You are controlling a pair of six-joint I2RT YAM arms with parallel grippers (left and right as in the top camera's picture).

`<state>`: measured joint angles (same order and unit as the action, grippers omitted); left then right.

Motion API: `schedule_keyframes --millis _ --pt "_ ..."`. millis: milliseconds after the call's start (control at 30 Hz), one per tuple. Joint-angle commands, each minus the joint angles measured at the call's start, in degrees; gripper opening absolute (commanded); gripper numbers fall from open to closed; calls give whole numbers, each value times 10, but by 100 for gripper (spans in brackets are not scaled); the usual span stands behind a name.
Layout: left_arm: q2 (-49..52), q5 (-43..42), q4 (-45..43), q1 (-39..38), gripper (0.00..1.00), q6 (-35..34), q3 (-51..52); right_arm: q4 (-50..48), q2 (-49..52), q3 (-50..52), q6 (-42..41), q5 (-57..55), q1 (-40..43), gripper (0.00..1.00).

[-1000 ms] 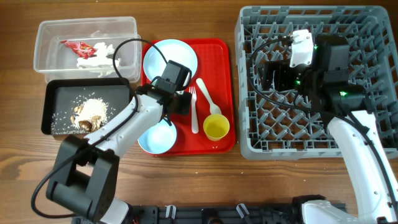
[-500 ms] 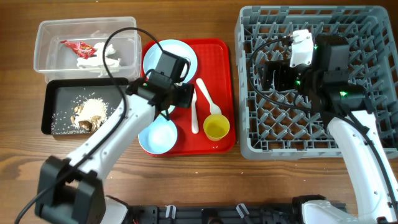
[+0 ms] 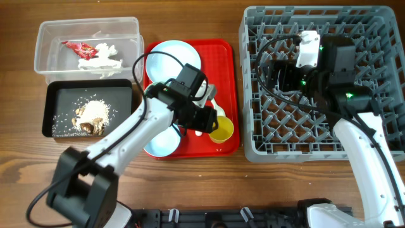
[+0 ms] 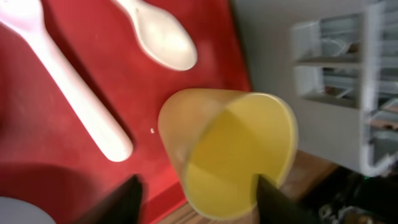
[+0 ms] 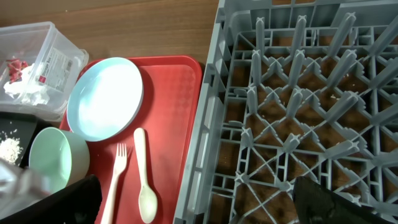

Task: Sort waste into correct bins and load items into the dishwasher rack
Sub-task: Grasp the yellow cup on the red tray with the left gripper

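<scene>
Zero loaded in rack [image 3: 316, 10], right of red tray [image 3: 226, 69]. Wrapper [image 3: 79, 47], napkin [image 3: 100, 58], scraps [image 3: 95, 112] look binned left of red tray. My left gripper [image 4: 196, 199] spread around yellow cup [image 4: 236, 149] on it; right gripper [image 5: 196, 205] agape, empty.

The left gripper [image 4: 196, 190] reaches out to the right and tilts down, jaws wide apart. The right gripper [image 5: 196, 199] hovers, jaws wide apart too.

Yellow cup [image 4: 230, 149], white spoon [image 4: 158, 37], red tray [image 4: 143, 93]

Red serving tray [image 3: 225, 68] on wooden table [image 3: 266, 185]
</scene>
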<state>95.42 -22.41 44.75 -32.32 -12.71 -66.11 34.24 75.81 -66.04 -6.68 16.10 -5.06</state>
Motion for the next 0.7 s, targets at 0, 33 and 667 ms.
schedule_keyframes --millis 0,33,667 --pt "35 -9 0 -1 35 -28 -7 -3 5 -11 -11 10 0 100" --pt "36 -9 -1 -1 29 -28 -7 -3 5 -11 -10 10 0 100" --pt "-35 -50 6 69 57 -32 -28 -12 5 -11 -38 78 0 100"
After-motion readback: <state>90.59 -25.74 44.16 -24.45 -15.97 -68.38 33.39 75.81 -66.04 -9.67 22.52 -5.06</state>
